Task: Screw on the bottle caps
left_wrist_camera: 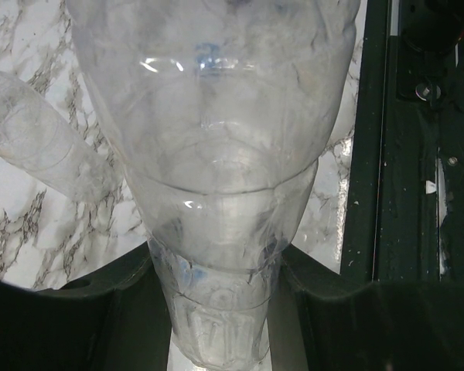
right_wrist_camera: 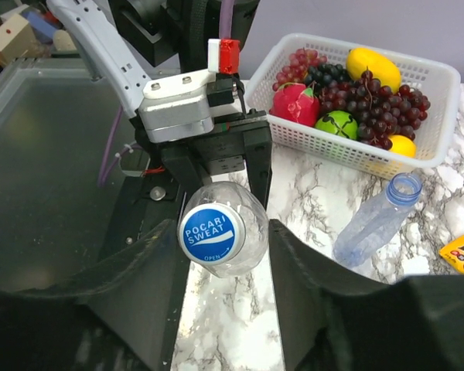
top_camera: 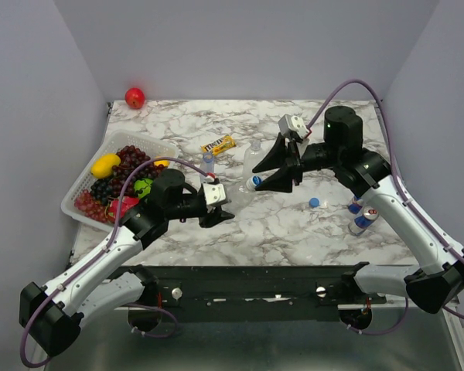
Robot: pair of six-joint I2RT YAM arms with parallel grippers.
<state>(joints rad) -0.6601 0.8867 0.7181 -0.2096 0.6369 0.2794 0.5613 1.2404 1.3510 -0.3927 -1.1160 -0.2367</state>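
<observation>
My left gripper [top_camera: 220,212] [left_wrist_camera: 216,270] is shut on the base end of a colourless bottle [left_wrist_camera: 216,154] [top_camera: 238,192] and holds it steeply tilted above the table, neck toward the right arm. A blue cap [right_wrist_camera: 211,234] [top_camera: 251,184] printed POCARI SWEAT sits on its neck. My right gripper [top_camera: 257,178] [right_wrist_camera: 224,239] is open with its jaws either side of that cap, the cap close to the left finger. A loose blue cap [top_camera: 315,202] lies on the table. The slim blue-tinted bottle [top_camera: 208,162] [right_wrist_camera: 375,220] is uncapped. Another colourless bottle [left_wrist_camera: 31,139] lies nearby.
A white basket [top_camera: 77,189] [right_wrist_camera: 441,147] of fruit stands at the left. A red apple [top_camera: 134,97] sits at the back left, a yellow candy packet [top_camera: 218,144] mid-table. Blue-and-silver drink cans [top_camera: 361,216] stand under the right arm. The table's front edge [left_wrist_camera: 363,154] is close.
</observation>
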